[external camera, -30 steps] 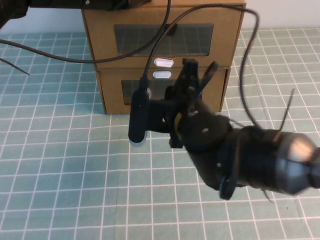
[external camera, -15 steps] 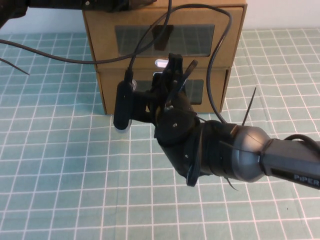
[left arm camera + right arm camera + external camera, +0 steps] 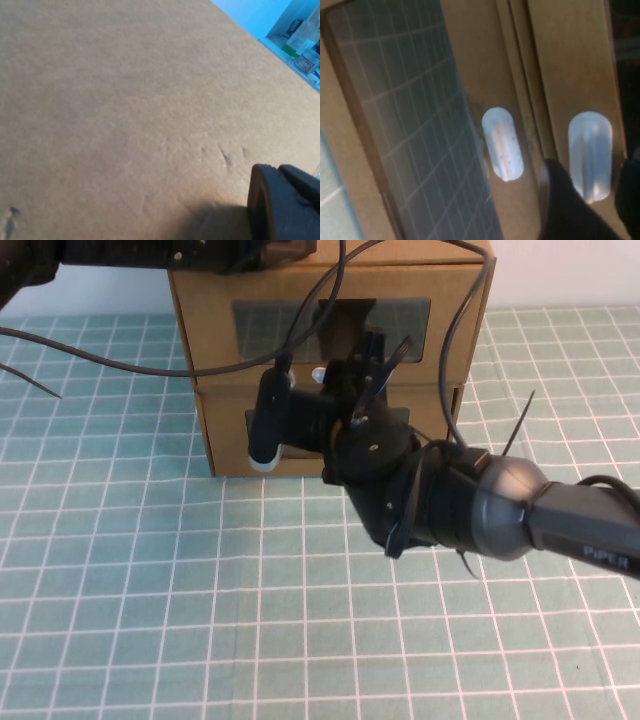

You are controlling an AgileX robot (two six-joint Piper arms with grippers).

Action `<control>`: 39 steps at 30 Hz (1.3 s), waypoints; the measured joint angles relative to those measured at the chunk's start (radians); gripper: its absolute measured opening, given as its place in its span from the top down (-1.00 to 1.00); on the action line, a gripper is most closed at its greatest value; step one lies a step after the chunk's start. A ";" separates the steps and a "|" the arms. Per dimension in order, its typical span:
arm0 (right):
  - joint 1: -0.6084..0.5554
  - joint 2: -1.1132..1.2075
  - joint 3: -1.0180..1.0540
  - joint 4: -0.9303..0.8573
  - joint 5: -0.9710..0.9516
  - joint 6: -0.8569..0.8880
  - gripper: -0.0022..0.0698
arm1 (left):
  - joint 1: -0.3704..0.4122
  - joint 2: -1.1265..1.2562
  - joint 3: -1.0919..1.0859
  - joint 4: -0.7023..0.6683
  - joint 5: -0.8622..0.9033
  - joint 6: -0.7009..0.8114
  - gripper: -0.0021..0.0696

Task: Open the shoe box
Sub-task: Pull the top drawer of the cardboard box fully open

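Shoe box (image 3: pixel 205 335) lies crosswise, window (image 3: pixel 270 318) facing robot; right pincer (image 3: pixel 386 352) agape astride a handle (image 3: pixel 590 147), left pincer (image 3: pixel 282 205) atop

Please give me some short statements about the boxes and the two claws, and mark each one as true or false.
The upper box is stacked on the lower box. True.
The right claw is shut on a cable. False: it is open at the box fronts, its fingers either side of a translucent pull tab.
The left claw is up on the upper box's cardboard top. True.
The boxes stand on bare wood. False: on a green grid mat.
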 joint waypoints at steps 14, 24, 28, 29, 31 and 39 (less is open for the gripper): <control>-0.036 0.053 -0.075 -0.006 -0.041 0.046 0.33 | 0.000 0.000 0.000 0.000 -0.002 -0.002 0.96; -0.036 0.063 -0.088 0.013 -0.019 0.046 0.88 | 0.000 0.000 0.000 0.000 -0.005 -0.002 0.96; -0.034 0.063 -0.090 0.028 -0.017 0.045 0.88 | 0.000 0.006 -0.002 0.018 -0.005 -0.015 0.96; -0.034 0.063 -0.090 0.034 -0.017 0.043 0.88 | 0.000 0.006 -0.004 0.026 -0.005 -0.024 0.96; -0.034 0.063 -0.092 0.038 -0.015 0.043 0.88 | 0.000 0.010 -0.011 0.042 -0.005 -0.043 0.96; -0.017 0.066 -0.096 0.049 0.010 0.041 0.88 | 0.000 0.017 -0.022 0.080 -0.004 -0.091 0.96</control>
